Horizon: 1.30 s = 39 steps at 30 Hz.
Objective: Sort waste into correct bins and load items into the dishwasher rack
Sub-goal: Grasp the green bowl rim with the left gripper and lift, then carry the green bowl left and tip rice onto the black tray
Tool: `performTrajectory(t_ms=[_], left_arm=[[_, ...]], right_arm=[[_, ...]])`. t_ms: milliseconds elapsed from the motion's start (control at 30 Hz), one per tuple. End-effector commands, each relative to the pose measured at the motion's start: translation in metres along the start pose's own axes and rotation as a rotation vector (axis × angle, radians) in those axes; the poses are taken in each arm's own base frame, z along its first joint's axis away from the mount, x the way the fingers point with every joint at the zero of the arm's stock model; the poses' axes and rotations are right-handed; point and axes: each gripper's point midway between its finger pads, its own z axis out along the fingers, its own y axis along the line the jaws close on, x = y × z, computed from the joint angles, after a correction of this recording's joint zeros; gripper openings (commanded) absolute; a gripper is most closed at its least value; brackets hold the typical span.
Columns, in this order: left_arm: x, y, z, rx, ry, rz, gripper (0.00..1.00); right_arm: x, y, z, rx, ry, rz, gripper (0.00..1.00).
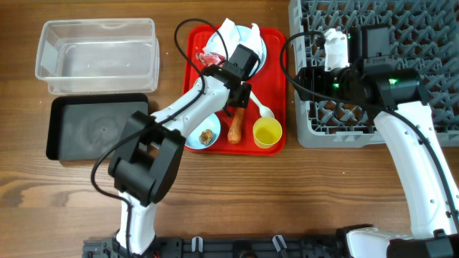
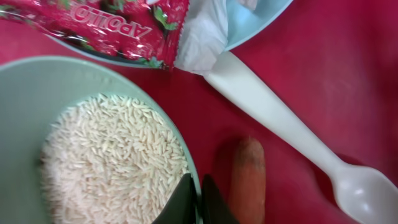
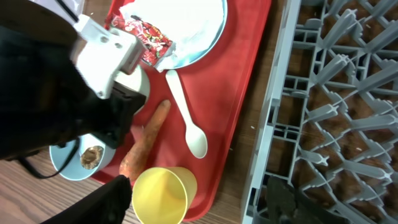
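Note:
My left gripper [image 1: 242, 97] [image 2: 198, 190] is shut on the rim of a mint bowl [image 2: 25, 93] full of white rice [image 2: 112, 162] on the red tray. Beside it lie the carrot [image 2: 247, 180] [image 1: 235, 127] and white spoon [image 2: 280, 124]. The red wrapper [image 2: 112, 25] and napkin [image 2: 202, 37] lie on the pale-blue plate [image 2: 261, 15]. My right gripper [image 1: 300, 77] [image 3: 198, 183] is open and empty above the left edge of the dishwasher rack. A second bowl [image 1: 197, 140] holds a brown lump [image 1: 206, 136].
The flat red tray [image 1: 276, 43] sits mid-table. The grey dishwasher rack [image 1: 401, 115] [image 3: 336, 112] stands right of it. The clear tub [image 1: 97, 57] is at the far left, with the black tray [image 1: 97, 127] just in front of it.

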Motion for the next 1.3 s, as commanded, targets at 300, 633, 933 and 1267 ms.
performTrajectory(t_ms=[300, 633, 933, 1267], left_arm=[[-0.038, 0.010, -0.103, 0.062, -0.167, -0.089, 0.04], [-0.014, 0.080, -0.167, 0.141, -0.097, -0.327, 0.04], [0.037, 0.181, -0.179, 0.100, 0.064, -0.569, 0.04], [0.063, 0.238, -0.192, 0.296, 0.049, -0.645, 0.04]], right_arm=[[-0.008, -0.002, -0.006, 0.018, -0.028, -0.011, 0.70], [-0.007, -0.002, -0.006, 0.017, -0.025, -0.010, 0.70], [-0.007, -0.002, -0.006, 0.017, -0.024, -0.008, 0.70], [-0.007, -0.002, -0.006, 0.017, -0.024, -0.007, 0.70]])
